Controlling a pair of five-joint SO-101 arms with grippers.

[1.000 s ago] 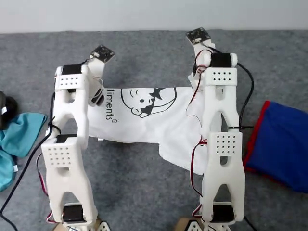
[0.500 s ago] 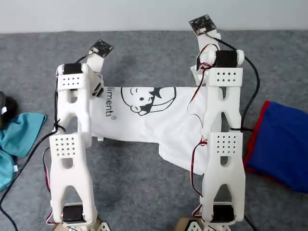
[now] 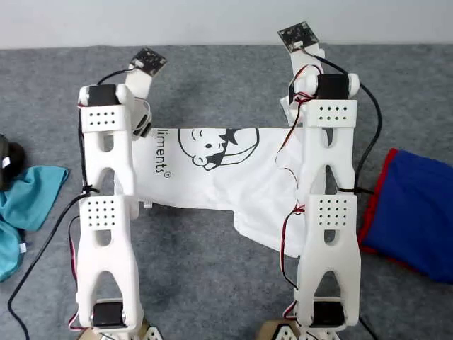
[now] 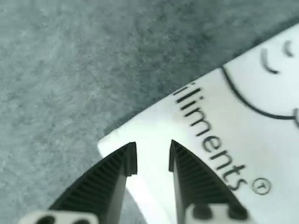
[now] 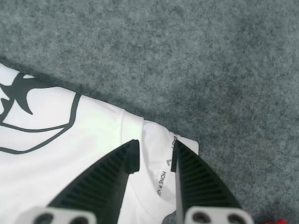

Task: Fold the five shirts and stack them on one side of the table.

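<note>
Grey felt covers the table (image 3: 212,78), where a white shirt (image 3: 226,177) with a black cartoon print lies spread between two white arms, its near edge uneven and trailing under the right arm (image 3: 329,212). A blue shirt (image 3: 417,212) with red trim sits at the right side, and a teal shirt (image 3: 32,195) lies crumpled at the left edge, well apart from the work.

The left arm (image 3: 106,212) reaches to the white shirt's far left corner. There the left gripper (image 4: 152,156) stands over the fabric just inside the corner, jaws slightly parted and pinching nothing. The right gripper (image 5: 154,156) hangs likewise over the far right corner by the neck label, with a narrow gap between its jaws.

The risk, by the look of it, is an uneven catch. One jaw pair could close on a single layer or slip off its corner, and the fold would then skew or drag the shirt across the felt.
</note>
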